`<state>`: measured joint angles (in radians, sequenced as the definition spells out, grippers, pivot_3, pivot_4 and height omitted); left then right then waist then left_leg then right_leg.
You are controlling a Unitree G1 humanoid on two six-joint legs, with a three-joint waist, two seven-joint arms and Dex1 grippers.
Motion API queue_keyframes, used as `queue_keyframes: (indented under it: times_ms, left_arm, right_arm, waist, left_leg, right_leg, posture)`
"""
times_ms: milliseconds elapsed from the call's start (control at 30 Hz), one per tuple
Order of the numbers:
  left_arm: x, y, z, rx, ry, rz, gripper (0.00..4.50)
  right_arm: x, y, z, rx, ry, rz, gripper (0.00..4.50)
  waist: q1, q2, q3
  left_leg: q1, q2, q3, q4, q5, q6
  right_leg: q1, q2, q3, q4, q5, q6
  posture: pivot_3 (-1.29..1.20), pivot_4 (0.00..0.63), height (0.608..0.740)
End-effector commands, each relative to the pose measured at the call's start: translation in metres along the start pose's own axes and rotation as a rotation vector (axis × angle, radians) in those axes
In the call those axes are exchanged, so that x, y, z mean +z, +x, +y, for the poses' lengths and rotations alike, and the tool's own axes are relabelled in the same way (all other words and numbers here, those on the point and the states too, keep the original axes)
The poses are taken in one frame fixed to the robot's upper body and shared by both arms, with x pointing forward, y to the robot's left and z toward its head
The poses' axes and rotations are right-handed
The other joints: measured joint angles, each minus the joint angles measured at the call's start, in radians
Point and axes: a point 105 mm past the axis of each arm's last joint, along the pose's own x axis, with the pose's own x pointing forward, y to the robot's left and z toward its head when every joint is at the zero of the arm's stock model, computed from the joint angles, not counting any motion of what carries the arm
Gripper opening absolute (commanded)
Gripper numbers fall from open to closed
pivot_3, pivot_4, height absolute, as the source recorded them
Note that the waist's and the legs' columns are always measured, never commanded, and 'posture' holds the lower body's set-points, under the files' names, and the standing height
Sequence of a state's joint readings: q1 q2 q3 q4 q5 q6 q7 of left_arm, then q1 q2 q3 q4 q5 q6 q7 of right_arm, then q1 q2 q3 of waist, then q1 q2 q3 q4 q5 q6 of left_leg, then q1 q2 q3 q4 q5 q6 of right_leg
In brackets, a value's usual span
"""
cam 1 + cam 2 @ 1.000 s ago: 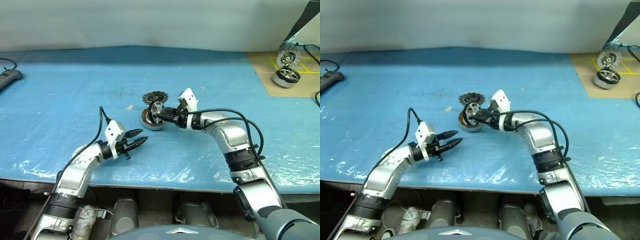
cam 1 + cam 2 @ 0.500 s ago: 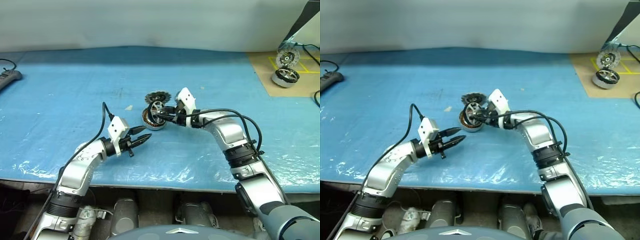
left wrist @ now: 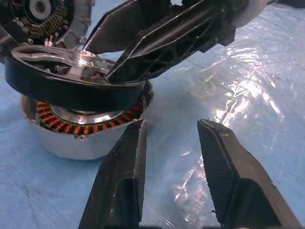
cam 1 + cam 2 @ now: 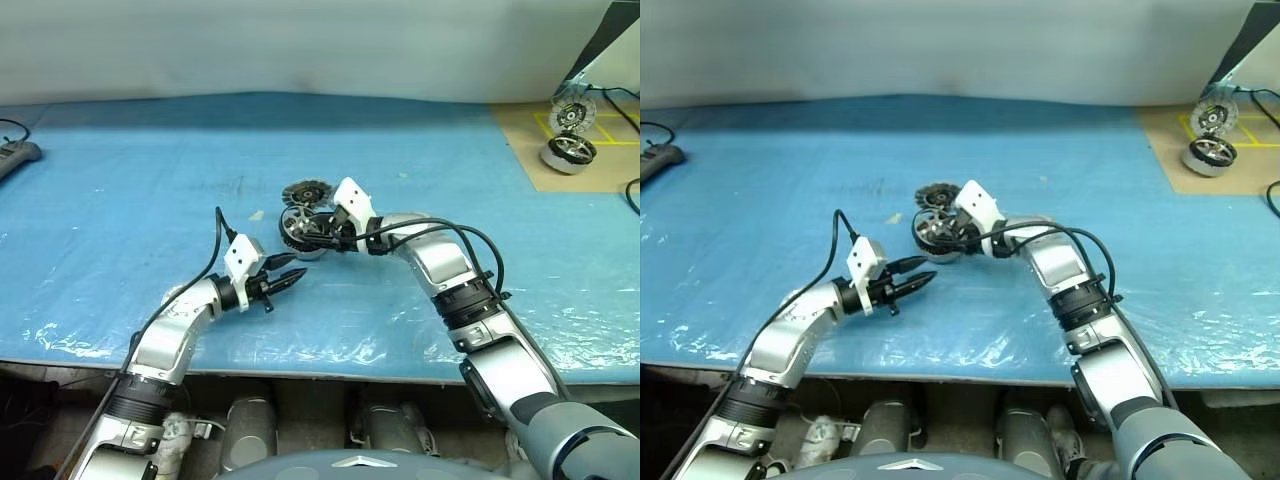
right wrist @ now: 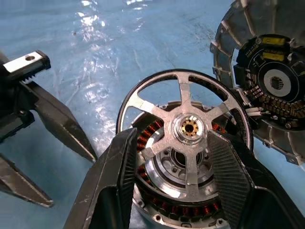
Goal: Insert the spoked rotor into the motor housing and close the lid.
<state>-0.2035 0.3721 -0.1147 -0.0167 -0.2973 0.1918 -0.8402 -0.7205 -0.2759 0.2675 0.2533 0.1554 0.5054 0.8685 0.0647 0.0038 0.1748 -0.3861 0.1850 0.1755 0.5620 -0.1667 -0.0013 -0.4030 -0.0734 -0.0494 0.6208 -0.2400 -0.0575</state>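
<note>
The motor housing (image 3: 71,143), a short silver cup with copper windings, stands mid-table (image 4: 300,243). The spoked rotor (image 5: 190,126) lies slightly tilted on top of it, its dark rim (image 3: 71,88) just above the windings. My right gripper (image 5: 171,135) hovers over the rotor, open; one fingertip (image 3: 114,76) touches the rotor's upper face. The lid (image 5: 271,86) stands tilted on its edge, circuit board to the front, just behind the housing (image 4: 305,190). My left gripper (image 3: 171,125) is open and empty, level with the table, pointing at the housing from close in front (image 4: 298,266).
A blue sheet (image 4: 150,170) covers the table, whose front edge runs below both arms. At the back right, a brown board (image 4: 530,150) carries a like motor (image 4: 568,152) and wheel (image 4: 572,113). A power strip (image 4: 15,155) lies at the far left.
My right gripper rolled and shifted left, bringing the rotor from on-edge above the housing down onto it, and its fingers have spread. The left gripper stays open, about where it was.
</note>
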Motion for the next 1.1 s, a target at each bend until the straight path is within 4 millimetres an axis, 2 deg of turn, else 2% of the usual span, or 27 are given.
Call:
queue_keyframes:
  times_ms: [33, 200, 467, 567, 700, 1000, 1100]
  left_arm:
    - [0.020, -0.003, 0.002, -0.006, 0.031, -0.044, 1.79]
    - [0.019, -0.004, 0.000, -0.006, 0.027, -0.041, 1.79]
    - [0.007, -0.004, -0.001, -0.012, 0.018, -0.031, 1.79]
    - [0.001, -0.002, 0.002, -0.012, 0.015, -0.028, 1.79]
    - [-0.004, 0.000, 0.003, -0.014, 0.016, -0.027, 1.79]
    - [-0.005, 0.002, 0.004, -0.014, 0.019, -0.034, 1.79]
    - [-0.008, 0.002, 0.004, -0.013, 0.019, -0.035, 1.79]
  right_arm:
    - [0.033, -0.010, 0.002, 0.028, 0.007, -0.126, 2.49]
    - [0.044, -0.011, 0.006, 0.054, 0.028, -0.174, 2.49]
    - [0.028, 0.006, 0.006, 0.027, -0.115, -0.025, 2.49]
    - [0.018, 0.011, -0.006, -0.001, -0.131, 0.041, 2.49]
    - [0.016, 0.009, -0.012, 0.004, -0.139, 0.061, 2.49]
    - [0.003, 0.010, -0.006, 0.049, -0.175, 0.119, 2.49]
    - [0.000, 0.009, -0.008, 0.045, -0.194, 0.142, 1.91]
  waist:
    - [0.000, 0.000, 0.000]
    - [0.000, 0.000, 0.000]
    - [0.000, 0.000, 0.000]
    - [0.000, 0.000, 0.000]
    - [0.002, 0.000, 0.000]
    - [0.002, 0.000, 0.000]
    - [0.002, 0.000, 0.000]
  left_leg:
    - [0.000, 0.000, 0.000, 0.000, 0.000, 0.000]
    - [0.000, 0.000, 0.000, 0.000, 0.000, 0.000]
    - [-0.001, 0.000, 0.000, 0.000, 0.000, 0.000]
    - [-0.001, 0.000, 0.000, 0.000, 0.000, 0.000]
    - [-0.001, 0.000, 0.000, 0.000, 0.000, 0.000]
    - [-0.001, 0.000, 0.000, 0.001, 0.000, 0.000]
    - [0.000, 0.000, 0.000, 0.001, 0.000, 0.000]
  right_leg:
    - [0.000, 0.000, 0.000, 0.000, 0.000, 0.000]
    - [-0.001, 0.000, 0.000, 0.000, 0.000, 0.000]
    - [-0.001, 0.000, 0.000, 0.000, 0.000, 0.000]
    - [-0.001, 0.000, 0.000, 0.000, 0.000, 0.000]
    - [0.000, 0.000, 0.000, 0.000, 0.000, 0.000]
    - [-0.001, 0.000, 0.000, 0.001, 0.000, 0.000]
    - [0.000, 0.000, 0.000, 0.001, 0.000, 0.000]
  posture:
    - [0.00, 0.150, 0.740]
    - [0.00, 0.150, 0.740]
    - [0.00, 0.150, 0.740]
    - [0.00, 0.150, 0.740]
    - [0.00, 0.150, 0.740]
    - [0.00, 0.150, 0.740]
    - [0.00, 0.150, 0.740]
